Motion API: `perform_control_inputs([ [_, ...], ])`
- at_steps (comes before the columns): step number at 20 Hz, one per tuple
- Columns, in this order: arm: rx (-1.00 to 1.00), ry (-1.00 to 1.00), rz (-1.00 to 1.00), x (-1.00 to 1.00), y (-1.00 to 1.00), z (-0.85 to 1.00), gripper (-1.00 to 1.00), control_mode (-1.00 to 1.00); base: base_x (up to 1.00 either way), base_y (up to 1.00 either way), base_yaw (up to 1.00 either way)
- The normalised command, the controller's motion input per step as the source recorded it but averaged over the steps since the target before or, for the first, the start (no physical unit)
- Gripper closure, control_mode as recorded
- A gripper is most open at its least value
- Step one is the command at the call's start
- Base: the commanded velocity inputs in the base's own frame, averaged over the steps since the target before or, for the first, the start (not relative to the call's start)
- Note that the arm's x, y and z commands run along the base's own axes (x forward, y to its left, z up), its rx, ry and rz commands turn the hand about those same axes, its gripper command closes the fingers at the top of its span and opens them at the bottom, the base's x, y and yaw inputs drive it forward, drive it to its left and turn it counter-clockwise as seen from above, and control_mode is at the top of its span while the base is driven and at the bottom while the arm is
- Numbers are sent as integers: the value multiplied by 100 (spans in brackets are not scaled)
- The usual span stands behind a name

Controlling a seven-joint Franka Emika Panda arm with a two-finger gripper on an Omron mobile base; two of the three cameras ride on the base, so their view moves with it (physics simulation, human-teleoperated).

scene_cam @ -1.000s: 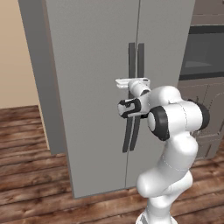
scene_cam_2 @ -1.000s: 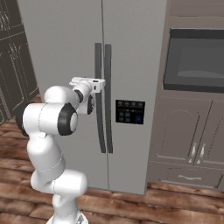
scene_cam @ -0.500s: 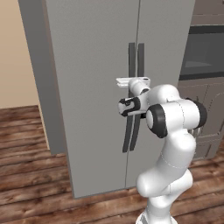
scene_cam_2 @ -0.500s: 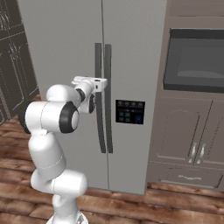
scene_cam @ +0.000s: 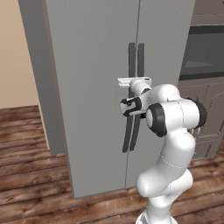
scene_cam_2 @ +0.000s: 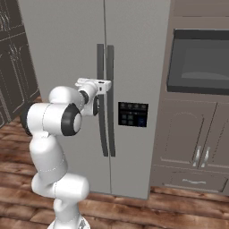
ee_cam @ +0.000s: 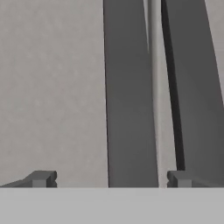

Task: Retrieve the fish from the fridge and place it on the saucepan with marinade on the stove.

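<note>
The grey two-door fridge stands shut in front of me. My gripper is level with the middle of its two long dark handles. In the hand view the gripper is open. The left door's handle runs up between its fingertips without touching them. The right door's handle lies just beyond the right tip. The fish is hidden behind the closed doors. Saucepan, marinade and stove are out of view.
A dark built-in oven sits to the right of the fridge, above brown cabinet doors. A dark dispenser panel is on the right door. Dark cabinets stand at left. Wood floor lies below.
The arm's elbow has shifted slightly and the hand has stayed at the handles. The jaws stay wide and the doors stay shut.
</note>
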Motion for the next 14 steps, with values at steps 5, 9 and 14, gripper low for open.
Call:
perform_control_inputs([
  [5, 0, 0, 0, 29, 0, -6, -100, -100, 0, 0, 0],
  [9, 0, 0, 0, 25, -4, -1, -100, -100, 0, 0, 0],
  [14, 0, 0, 0, 15, -9, -1, -100, -100, 0, 0, 0],
])
